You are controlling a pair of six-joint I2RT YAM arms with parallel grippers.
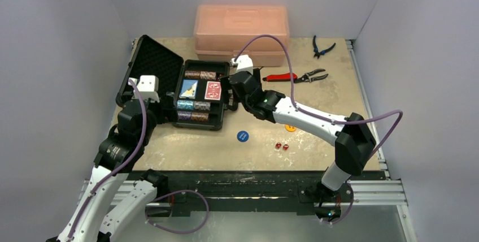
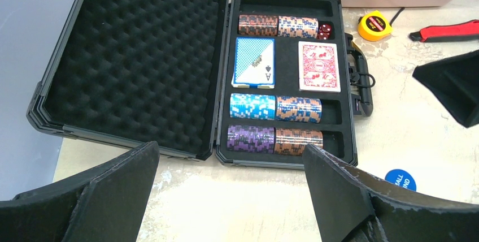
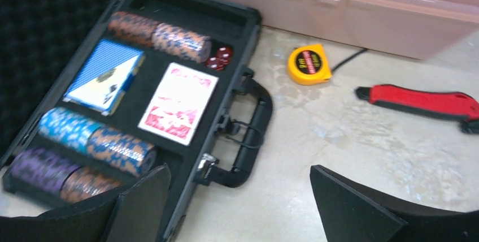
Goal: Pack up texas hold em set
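Observation:
The small black briefcase (image 1: 223,119) lies open at the table's left, its foam-lined lid (image 2: 135,55) folded out flat. Inside sit rows of chip stacks (image 2: 275,108), a blue card deck (image 2: 254,62), a red card deck (image 2: 319,65) and red dice (image 3: 219,56). On the table to the right of the case lie a blue disc (image 1: 242,135), a yellow disc (image 1: 290,128) and two more red dice (image 1: 281,146). My right gripper (image 3: 240,174) is open and empty above the case handle (image 3: 257,134). My left gripper (image 2: 231,147) is open and empty above the case.
A translucent pink plastic box (image 1: 242,30) stands at the back. A yellow tape measure (image 2: 374,25), a red-handled tool (image 1: 281,76) and pliers (image 1: 312,75) lie right of the case. Blue-handled pliers (image 1: 322,47) rest at the back right.

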